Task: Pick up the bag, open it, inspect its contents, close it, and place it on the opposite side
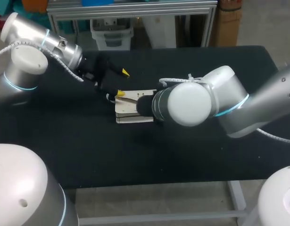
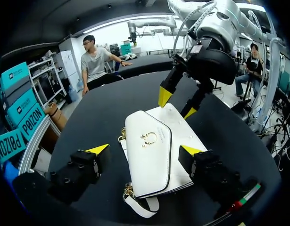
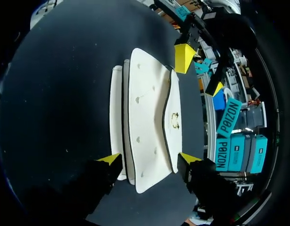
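Observation:
A white handbag (image 1: 130, 107) with a gold clasp lies flat on the black table, its flap closed. In the left wrist view the bag (image 2: 149, 155) lies between the wide-apart fingers of my left gripper (image 2: 145, 150), with a gap on one side. My right gripper (image 2: 178, 104) stands open over the bag's far end, facing the left one. In the right wrist view the bag (image 3: 149, 117) runs out ahead between the yellow tips of my right gripper (image 3: 149, 158). In the head view my left gripper (image 1: 122, 83) is at the bag's left end, while the right arm's wrist hides its own fingers.
The black table (image 1: 182, 155) extends on both sides of the bag. A short white strap loop (image 2: 142, 207) with a gold ring lies at the bag's end nearest my left gripper. My two arms meet over the middle of the table.

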`<state>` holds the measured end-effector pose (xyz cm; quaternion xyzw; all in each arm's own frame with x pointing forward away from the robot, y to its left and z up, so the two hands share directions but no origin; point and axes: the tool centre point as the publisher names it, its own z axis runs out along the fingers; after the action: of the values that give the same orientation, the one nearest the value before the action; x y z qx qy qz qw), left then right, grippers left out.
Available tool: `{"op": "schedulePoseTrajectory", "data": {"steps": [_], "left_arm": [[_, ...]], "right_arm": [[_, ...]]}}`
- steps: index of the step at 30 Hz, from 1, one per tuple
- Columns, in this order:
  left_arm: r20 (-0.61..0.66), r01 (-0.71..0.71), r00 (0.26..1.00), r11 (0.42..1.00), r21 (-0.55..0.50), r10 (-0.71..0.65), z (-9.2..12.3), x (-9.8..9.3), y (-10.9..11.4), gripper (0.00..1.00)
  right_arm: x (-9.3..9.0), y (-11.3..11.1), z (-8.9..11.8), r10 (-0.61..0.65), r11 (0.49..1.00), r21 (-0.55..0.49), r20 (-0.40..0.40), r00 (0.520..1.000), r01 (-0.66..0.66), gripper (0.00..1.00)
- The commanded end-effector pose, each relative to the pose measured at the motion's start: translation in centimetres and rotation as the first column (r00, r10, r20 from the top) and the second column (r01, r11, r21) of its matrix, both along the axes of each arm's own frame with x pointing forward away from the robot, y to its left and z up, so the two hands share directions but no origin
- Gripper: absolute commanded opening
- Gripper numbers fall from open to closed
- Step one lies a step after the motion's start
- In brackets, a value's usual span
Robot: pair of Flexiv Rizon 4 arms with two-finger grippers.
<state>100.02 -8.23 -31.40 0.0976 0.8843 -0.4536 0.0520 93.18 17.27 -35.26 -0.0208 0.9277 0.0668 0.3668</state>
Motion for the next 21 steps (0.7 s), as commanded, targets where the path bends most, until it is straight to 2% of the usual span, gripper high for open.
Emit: {"op": "schedulePoseTrajectory", "data": {"steps": [1, 5, 10, 11, 12, 13, 21], "left_arm": [[-0.051, -0.022, 0.998, 1.000, -0.011, 0.021, 0.3, 0.6, 0.8, 1.00], [-0.179, -0.090, 0.980, 0.996, -0.004, 0.088, 1.2, 0.8, 1.7, 1.00], [-0.330, -0.188, 0.923, 0.980, 0.062, 0.198, 1.5, 0.6, 1.9, 1.00], [-0.345, -0.189, 0.916, 0.979, 0.077, 0.204, 1.5, 0.6, 1.9, 1.00], [-0.363, -0.200, 0.906, 0.976, 0.087, 0.218, 1.7, 0.2, 0.7, 1.00], [-0.369, -0.221, 0.897, 0.970, 0.100, 0.242, 1.8, 0.1, 0.4, 1.00], [-0.431, -0.283, 0.836, 0.940, 0.191, 0.339, 2.3, -0.4, 0.4, 1.00]], "right_arm": [[-0.6, -1.3, 1.9, 0.009, 0.999, 0.034, -0.016, 1.000, -0.009, 1.00], [-0.8, -2.0, 3.5, 0.001, 0.997, 0.073, -0.055, 0.999, 0.003, 1.00], [-0.8, -2.7, 5.2, -0.022, 0.993, 0.114, -0.131, 0.991, 0.037, 1.00], [-0.7, -2.9, 5.5, -0.022, 0.992, 0.120, -0.144, 0.989, 0.039, 1.00], [-0.7, -3.0, 5.8, -0.023, 0.991, 0.129, -0.156, 0.988, 0.043, 1.00], [-0.7, -3.1, 6.1, -0.026, 0.990, 0.131, -0.162, 0.986, 0.048, 1.00], [-0.6, -4.3, 7.9, -0.052, 0.990, 0.112, -0.260, 0.964, 0.083, 1.00]]}}
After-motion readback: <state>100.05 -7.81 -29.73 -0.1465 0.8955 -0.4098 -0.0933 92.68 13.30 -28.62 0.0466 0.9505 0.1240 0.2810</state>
